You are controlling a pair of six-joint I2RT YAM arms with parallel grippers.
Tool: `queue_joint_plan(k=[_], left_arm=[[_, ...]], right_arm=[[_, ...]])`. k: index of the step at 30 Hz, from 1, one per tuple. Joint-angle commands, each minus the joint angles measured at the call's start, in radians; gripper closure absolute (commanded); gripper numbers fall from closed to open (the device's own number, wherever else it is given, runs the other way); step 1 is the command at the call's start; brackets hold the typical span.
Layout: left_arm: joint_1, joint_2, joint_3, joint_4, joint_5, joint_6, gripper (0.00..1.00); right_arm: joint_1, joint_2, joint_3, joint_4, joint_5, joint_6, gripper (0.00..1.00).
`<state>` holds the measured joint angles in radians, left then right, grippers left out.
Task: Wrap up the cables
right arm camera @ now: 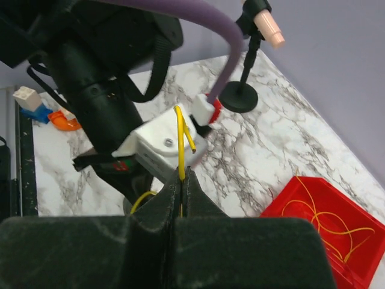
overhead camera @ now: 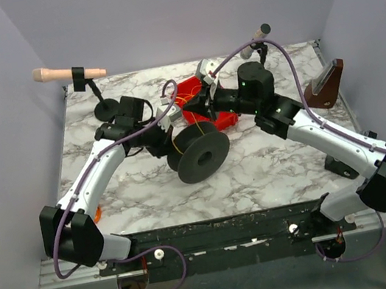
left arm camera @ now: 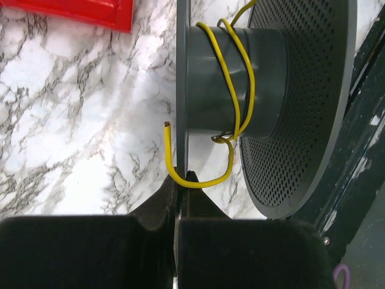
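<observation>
A black spool (overhead camera: 198, 155) lies on the marble table; its grey core (left arm camera: 231, 78) carries a few turns of yellow cable (left arm camera: 240, 72). My left gripper (left arm camera: 182, 176) is shut on the edge of the spool's thin flange (left arm camera: 181, 72). The cable's free end loops across its fingertips. In the top view the left gripper (overhead camera: 165, 136) sits at the spool's upper left. My right gripper (right arm camera: 182, 171) is shut on the same yellow cable (right arm camera: 180, 138), holding it up just above the spool, beside the left wrist (right arm camera: 162, 141). The right gripper (overhead camera: 186, 107) is in front of the red bin (overhead camera: 226, 118).
The red bin (right arm camera: 325, 223) holds more loose yellow cables. A stand with a peach handle (overhead camera: 68, 73) is at the back left, and a second small stand (overhead camera: 261, 48) at the back right. A brown object (overhead camera: 324, 84) sits at the right edge. Small toy blocks (right arm camera: 36, 108) lie near the left edge.
</observation>
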<state>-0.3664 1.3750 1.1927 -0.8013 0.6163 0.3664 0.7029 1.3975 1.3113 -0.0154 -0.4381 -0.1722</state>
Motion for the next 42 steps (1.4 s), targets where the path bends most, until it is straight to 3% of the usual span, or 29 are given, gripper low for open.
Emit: queue_joint_plan(k=[1, 7, 14, 22, 37, 42], left_arm=[[-0.023, 0.042, 0.048, 0.073, -0.01, -0.093, 1.0], [-0.019, 0.09, 0.082, 0.171, 0.011, -0.263, 1.0], [-0.005, 0.127, 0.172, 0.341, 0.054, -0.509, 1.0], [0.139, 0.148, 0.196, 0.585, 0.2, -0.793, 1.0], [0.231, 0.111, 0.269, 0.616, 0.269, -0.86, 1.0], [0.233, 0.093, 0.274, 0.616, 0.283, -0.883, 1.0]], right_arm=[[0.047, 0.003, 0.03, 0.161, 0.012, 0.019, 0.99], [0.128, 0.017, -0.115, 0.339, -0.094, -0.007, 0.99], [0.175, 0.077, -0.19, 0.436, -0.122, -0.046, 0.99], [0.196, 0.074, -0.326, 0.468, -0.094, -0.072, 0.99], [0.17, 0.063, -0.662, 0.841, 0.151, 0.103, 0.97], [0.127, 0.066, -0.754, 1.044, 0.231, 0.258, 0.93]])
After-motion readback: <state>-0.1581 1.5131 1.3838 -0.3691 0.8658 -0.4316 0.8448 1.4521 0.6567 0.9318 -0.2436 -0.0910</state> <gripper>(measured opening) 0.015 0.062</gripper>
